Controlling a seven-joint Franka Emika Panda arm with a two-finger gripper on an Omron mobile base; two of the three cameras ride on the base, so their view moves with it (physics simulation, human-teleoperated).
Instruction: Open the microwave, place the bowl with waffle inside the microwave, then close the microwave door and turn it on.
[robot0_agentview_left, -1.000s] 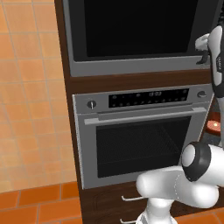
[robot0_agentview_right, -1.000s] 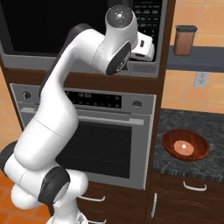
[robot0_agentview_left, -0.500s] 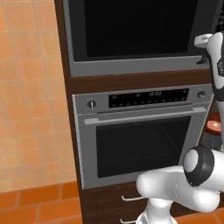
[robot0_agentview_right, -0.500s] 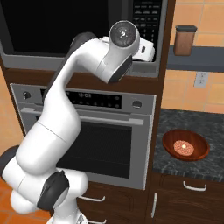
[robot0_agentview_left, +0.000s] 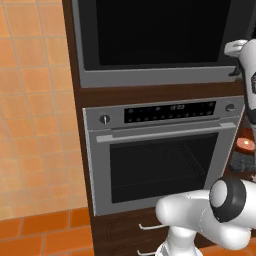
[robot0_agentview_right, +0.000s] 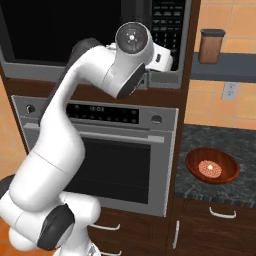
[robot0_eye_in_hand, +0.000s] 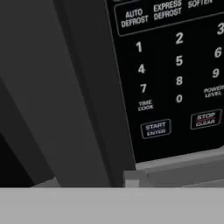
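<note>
The microwave (robot0_agentview_right: 60, 35) fills the top of the cabinet, its black glass door (robot0_agentview_left: 155, 32) flush in the grey-silver frame. My gripper (robot0_agentview_right: 165, 59) is held up at the microwave's lower right corner, below the keypad (robot0_agentview_right: 169, 20); its fingers are hidden behind the white hand. In the hand view the keypad (robot0_eye_in_hand: 175, 70) is very close, with the START ENTER button (robot0_eye_in_hand: 155, 128) low in the middle and the dark vertical handle (robot0_eye_in_hand: 89, 92) to its left. The brown bowl with the waffle (robot0_agentview_right: 212, 166) rests on the dark counter (robot0_agentview_right: 200, 190) at the right.
The silver oven (robot0_agentview_left: 160, 155) with two round knobs sits directly below the microwave. A brown jar (robot0_agentview_right: 210, 46) stands on a shelf to the right. Cabinet drawers (robot0_agentview_right: 220, 220) lie under the counter. An orange tiled wall (robot0_agentview_left: 35, 125) lies to the left.
The round wrist joint has dropped lower in front of the microwave while the hand stays near the keypad corner. The bowl and door have not moved.
</note>
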